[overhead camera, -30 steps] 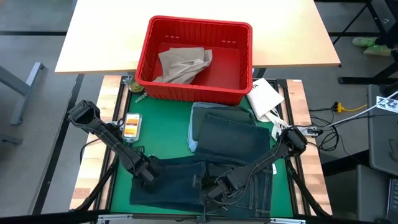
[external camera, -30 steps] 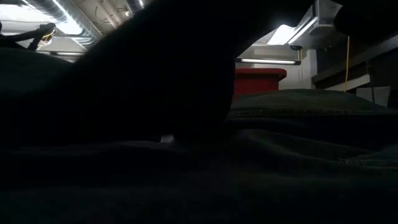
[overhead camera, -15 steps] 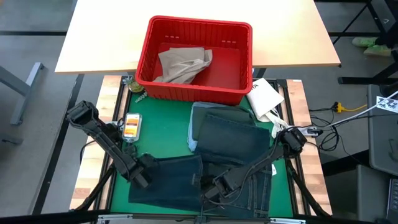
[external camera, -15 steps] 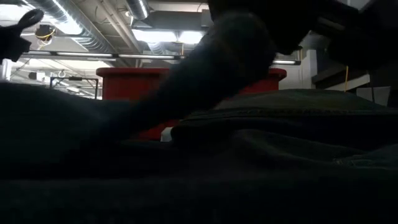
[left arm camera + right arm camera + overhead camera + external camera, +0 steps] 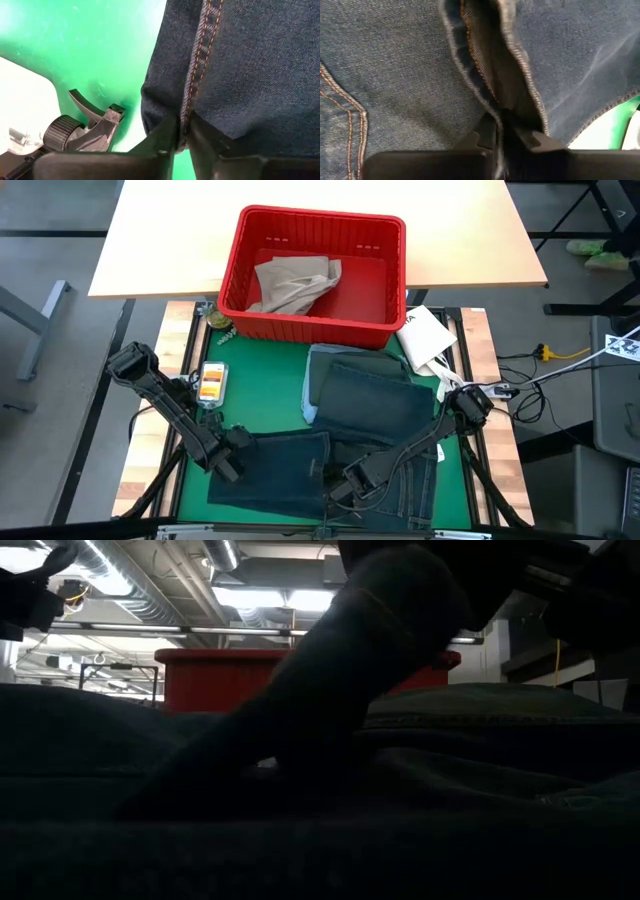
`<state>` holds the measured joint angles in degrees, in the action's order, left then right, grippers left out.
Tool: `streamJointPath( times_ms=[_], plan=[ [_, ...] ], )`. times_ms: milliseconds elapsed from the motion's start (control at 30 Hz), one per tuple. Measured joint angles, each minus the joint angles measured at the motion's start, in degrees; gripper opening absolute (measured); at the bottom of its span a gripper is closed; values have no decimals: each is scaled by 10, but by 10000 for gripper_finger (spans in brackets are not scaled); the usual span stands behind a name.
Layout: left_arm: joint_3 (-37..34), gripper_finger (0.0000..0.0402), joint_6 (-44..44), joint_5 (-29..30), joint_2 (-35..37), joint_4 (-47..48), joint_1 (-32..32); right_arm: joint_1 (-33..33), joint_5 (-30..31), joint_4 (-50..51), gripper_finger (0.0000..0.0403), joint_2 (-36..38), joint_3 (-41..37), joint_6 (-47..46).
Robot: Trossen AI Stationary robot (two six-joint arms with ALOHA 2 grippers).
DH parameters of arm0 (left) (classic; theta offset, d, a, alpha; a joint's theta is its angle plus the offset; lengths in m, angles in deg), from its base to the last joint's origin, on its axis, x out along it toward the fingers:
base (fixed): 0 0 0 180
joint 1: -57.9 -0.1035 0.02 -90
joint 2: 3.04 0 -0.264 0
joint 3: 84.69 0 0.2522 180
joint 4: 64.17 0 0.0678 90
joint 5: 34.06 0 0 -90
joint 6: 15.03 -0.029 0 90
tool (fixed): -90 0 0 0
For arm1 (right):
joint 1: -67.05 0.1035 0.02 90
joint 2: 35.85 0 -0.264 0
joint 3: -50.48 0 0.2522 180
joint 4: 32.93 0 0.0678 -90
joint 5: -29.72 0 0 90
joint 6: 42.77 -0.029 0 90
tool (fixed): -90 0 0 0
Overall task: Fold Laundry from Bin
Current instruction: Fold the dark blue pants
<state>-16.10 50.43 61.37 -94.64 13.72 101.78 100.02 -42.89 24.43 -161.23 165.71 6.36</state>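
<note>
The dark blue denim jeans (image 5: 290, 470) lie spread on the green mat at the table's near edge. My left gripper (image 5: 228, 462) is shut on their left edge, and my right gripper (image 5: 338, 485) is shut on them near the middle. The red bin (image 5: 320, 215) stands at the far side with tan khaki trousers (image 5: 295, 285) lying in it. A folded dark garment (image 5: 365, 395) rests on a light blue one (image 5: 312, 380) between the bin and the jeans. My left gripper pinches the orange-stitched seam (image 5: 192, 107) at the jeans' left edge between its two fingers. The fingers come steeply from above. The denim around the seam is lifted off the mat. My right gripper pinches a raised fold with a hemmed edge (image 5: 492, 105), whose inner side shows between two stitched rims. The fingers slant down from the far right. The fold stands up as a ridge (image 5: 380, 630); most of the rest of the jeans lies on the table.
A white flat packet (image 5: 425, 340) lies at the right beside the bin. A small orange-and-white object (image 5: 211, 380) sits on the mat's left part. Bare green mat (image 5: 265, 395) shows left of the folded stack. A light tabletop (image 5: 170, 240) carries the bin.
My left gripper has shifted a little toward the table's left edge and has rolled, still holding the jeans' edge. In the low view the dark mass that filled the left side has sunk, and the red bin now shows behind it.
</note>
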Motion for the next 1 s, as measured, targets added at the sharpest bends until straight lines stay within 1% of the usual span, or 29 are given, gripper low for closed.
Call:
streamJointPath(
  times_ms=[133, 200, 300, 367, 433, 633, 900, 1000],
  plan=[
    [0, 83, 0, -7, 0, 11, -1, 0, 4, 0, 71, 0, 0, 0],
    [0, 99, 1, -28, 0, 22, -8, 0, 22, 0, 96, 0, 0, 0],
    [2, 110, -3, -63, 1, 25, -13, 0, 62, 0, 124, 0, 1, 4],
    [12, 112, -5, -71, 5, 25, -10, 0, 85, 5, 134, 0, 8, 6],
    [25, 113, -5, -71, 9, 27, -4, 0, 94, 5, 137, 0, 18, 6],
    [68, 113, 7, -69, 14, 26, 27, 0, 86, 38, 137, 0, 57, 6],
    [75, 114, 109, -66, 14, -35, 94, 0, 86, 120, 137, 1, 87, -23],
    [75, 114, 152, -60, 14, -75, 119, -2, 86, 117, 137, 1, 96, -24]
  ],
)
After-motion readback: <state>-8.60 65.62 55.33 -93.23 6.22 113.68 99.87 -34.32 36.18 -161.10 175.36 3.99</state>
